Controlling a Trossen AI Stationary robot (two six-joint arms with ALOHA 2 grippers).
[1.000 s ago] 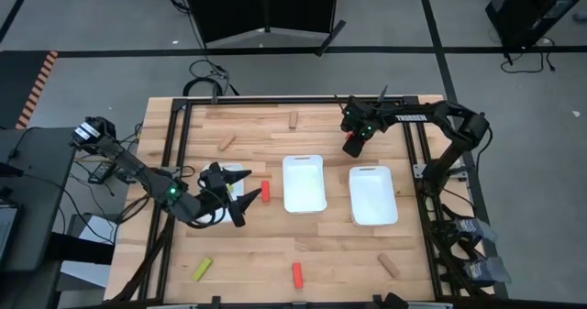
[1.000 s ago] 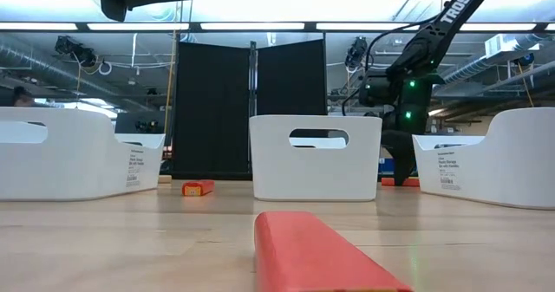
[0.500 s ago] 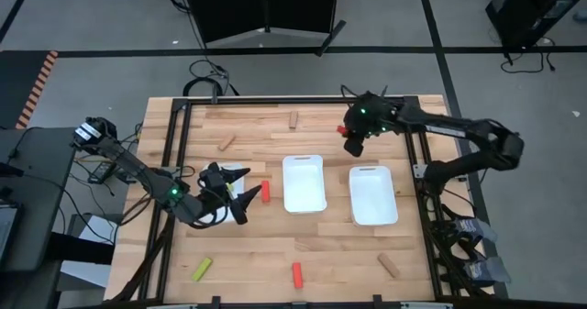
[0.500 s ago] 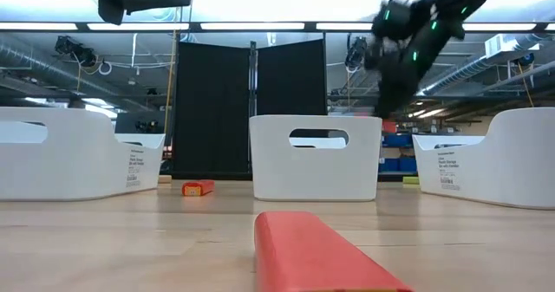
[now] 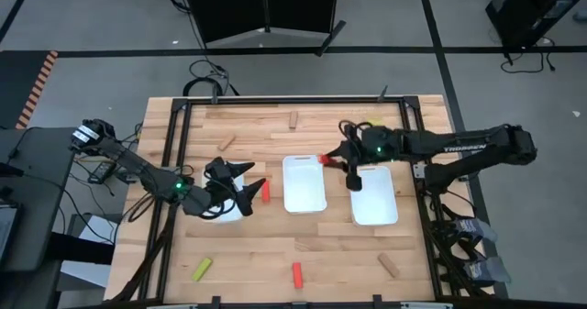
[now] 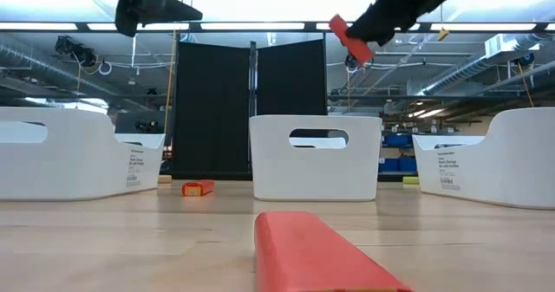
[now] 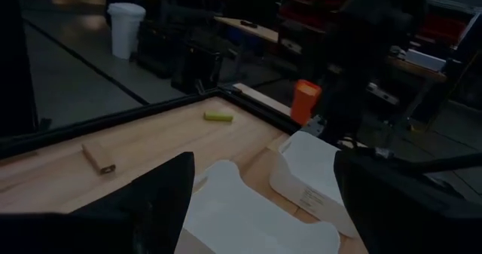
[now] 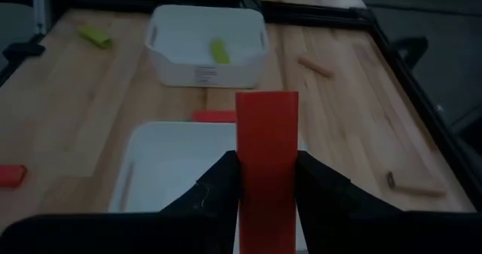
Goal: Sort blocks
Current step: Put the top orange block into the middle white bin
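Swung from the table's one o'clock corner toward centre, the right gripper (image 5: 326, 160) clamps a red block (image 8: 266, 137) above the middle tray (image 5: 304, 183), and should centre over it before releasing, while the left gripper (image 5: 249, 182) hovers spread wide at nine o'clock.

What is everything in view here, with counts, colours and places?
Table: one, wooden.
Trays: three, white, in a row: left, middle, right.
Red blocks: three; beside left tray, front edge, one held.
Green blocks: three; in left tray, front left, far right.
Brown blocks: at least three; two far side, one front right.
Left hand: open, over left tray.
Right hand: shut on red block, raised between middle and right trays.
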